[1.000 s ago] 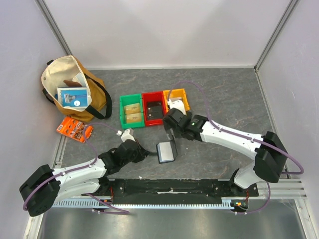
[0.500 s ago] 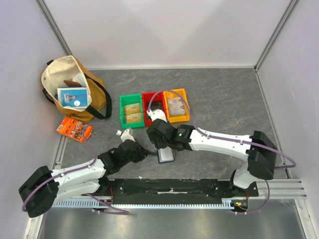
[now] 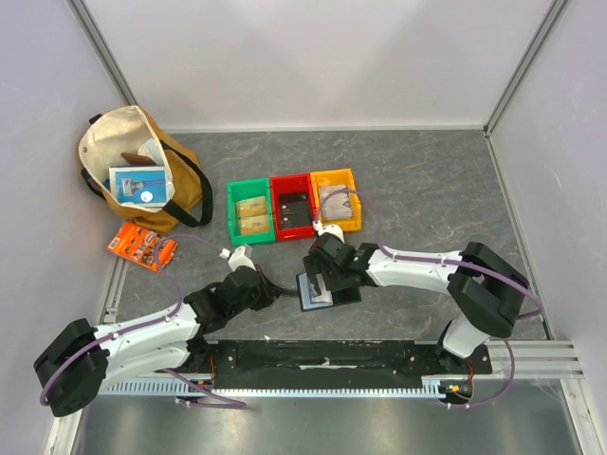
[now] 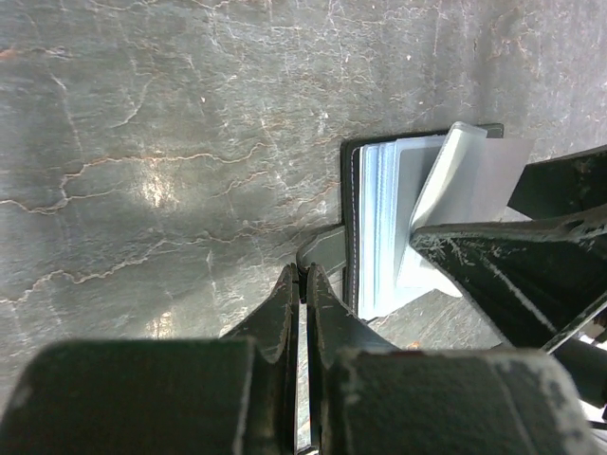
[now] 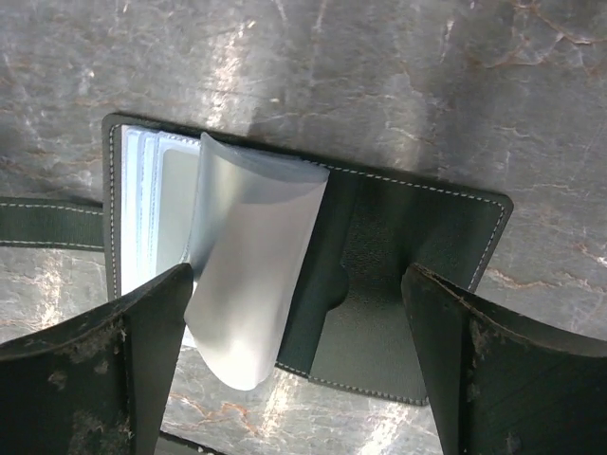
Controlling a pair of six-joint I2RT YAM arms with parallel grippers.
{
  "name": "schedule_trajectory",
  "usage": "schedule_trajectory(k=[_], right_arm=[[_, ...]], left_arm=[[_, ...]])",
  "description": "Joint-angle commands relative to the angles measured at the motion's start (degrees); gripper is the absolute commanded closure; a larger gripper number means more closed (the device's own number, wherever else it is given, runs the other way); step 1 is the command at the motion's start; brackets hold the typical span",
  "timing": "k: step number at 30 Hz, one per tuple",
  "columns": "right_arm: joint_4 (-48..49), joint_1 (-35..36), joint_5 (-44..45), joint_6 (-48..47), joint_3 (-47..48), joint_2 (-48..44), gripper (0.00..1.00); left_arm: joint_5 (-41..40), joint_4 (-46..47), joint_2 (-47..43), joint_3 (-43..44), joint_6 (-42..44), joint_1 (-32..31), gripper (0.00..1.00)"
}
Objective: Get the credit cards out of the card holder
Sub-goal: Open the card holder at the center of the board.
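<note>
The card holder (image 3: 313, 291) lies open on the grey table, black outside with pale grey-blue sleeves (image 4: 379, 227). One clear sleeve (image 5: 247, 275) curls up off its left half; the right half (image 5: 379, 284) is bare black. Whether credit cards sit in the sleeves I cannot tell. My left gripper (image 3: 280, 291) is shut, tips (image 4: 304, 275) pinching the end of the holder's black strap (image 4: 325, 251). My right gripper (image 3: 329, 281) hangs wide open just above the holder (image 5: 297, 275), one finger on each side, nothing between them but the curled sleeve.
Three small bins stand behind the holder: green (image 3: 250, 210) with tan cards, red (image 3: 292, 207) with a dark card, orange (image 3: 336, 199) with a grey card. A tan bag (image 3: 142, 171) and an orange packet (image 3: 142, 248) lie far left. Walls close in the table.
My right gripper came back from the orange bin toward me and now sits over the card holder. The left arm and the holder have stayed put.
</note>
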Motion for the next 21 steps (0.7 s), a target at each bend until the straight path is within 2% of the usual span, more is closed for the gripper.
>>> schedule_trajectory(k=[1,3,9,16,19,21], right_arm=[[7.3,-4.1,-6.8,1.3,-5.5,-2.7,0.02],[9.1,-5.8,-9.1,1.5,-7.3,-3.4,0.02],[7.7,-7.8,-6.4,0.2,-9.1,-5.8,0.09],[2.3,-8.0,2.4,-3.3,-8.2,-6.8,0.25],[2.1,-8.1,2.7,-3.7,-8.4,-7.5,0.32],[2.2,-8.1,2.6,-3.9,-8.5,-7.4,0.34]], left_arm=[[-3.2,-0.5,-0.7,-0.9,-0.7,0.2,0.98],[-3.2,-0.7,-0.7,-1.4,-1.1,0.1,0.98],[-4.3,-2.1,-1.5,-1.9,-1.4,0.6,0.98],[-6.4,-6.6,-3.1,0.2,0.8,0.6,0.98],[-7.1,-7.5,-4.0,0.6,1.2,0.8,0.98],[-7.1,-8.0,-4.3,0.8,1.2,0.8,0.98]])
